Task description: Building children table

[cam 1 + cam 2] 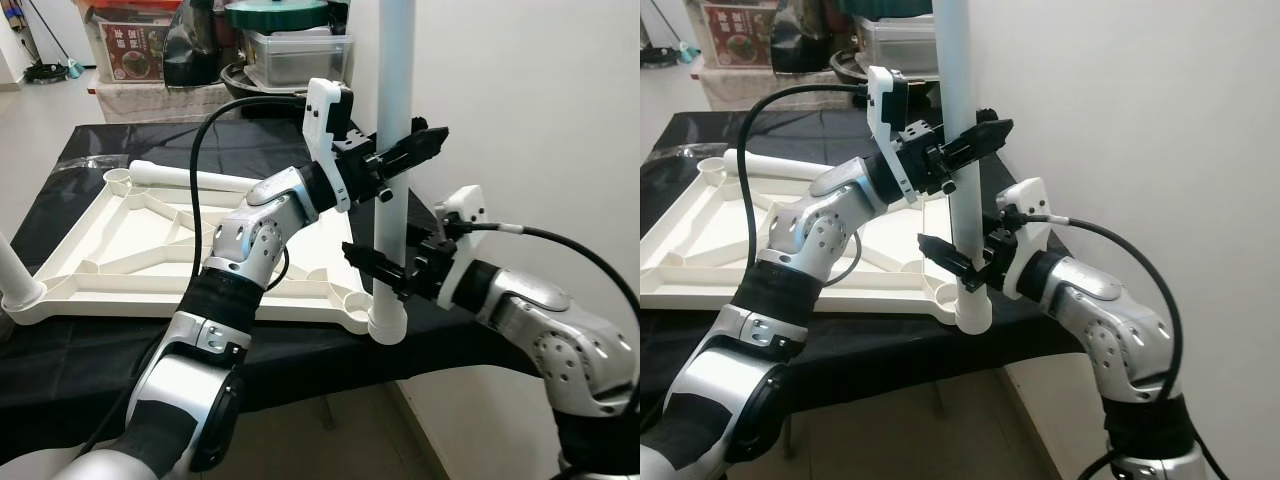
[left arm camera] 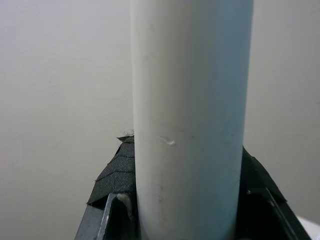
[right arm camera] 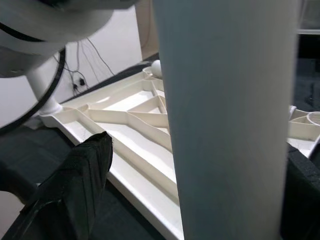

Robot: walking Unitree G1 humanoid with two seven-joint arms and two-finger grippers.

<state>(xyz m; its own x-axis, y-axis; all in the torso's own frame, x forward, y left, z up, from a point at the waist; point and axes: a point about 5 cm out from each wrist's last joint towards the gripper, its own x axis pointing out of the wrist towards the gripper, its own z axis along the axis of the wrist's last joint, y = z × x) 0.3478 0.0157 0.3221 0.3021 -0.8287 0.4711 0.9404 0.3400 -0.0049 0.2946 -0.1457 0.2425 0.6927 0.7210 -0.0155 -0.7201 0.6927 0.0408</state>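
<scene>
Both grippers, left (image 1: pixel 405 160) above right (image 1: pixel 385 268), are at the upright leg held beside the tabletop's empty corner socket, the left's jaws clamped on it, the right's open around it.

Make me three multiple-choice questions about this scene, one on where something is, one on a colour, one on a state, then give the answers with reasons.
1. Where is the upright leg held?
A. Beside the tabletop's near right corner socket
B. Flat on the floor
C. At the tabletop's centre

2. What colour is the cloth under the tabletop?
A. Red
B. Black
C. Yellow

3. How do the grippers hold the upright leg?
A. Neither touches it
B. The left gripper alone
C. Both clamp it, the left gripper above the right gripper

Answers:
1. A, its foot hangs beside the corner socket.
2. B, dark cloth shows all around the white tabletop.
3. B, only the left gripper's black fingers close on the leg.
</scene>
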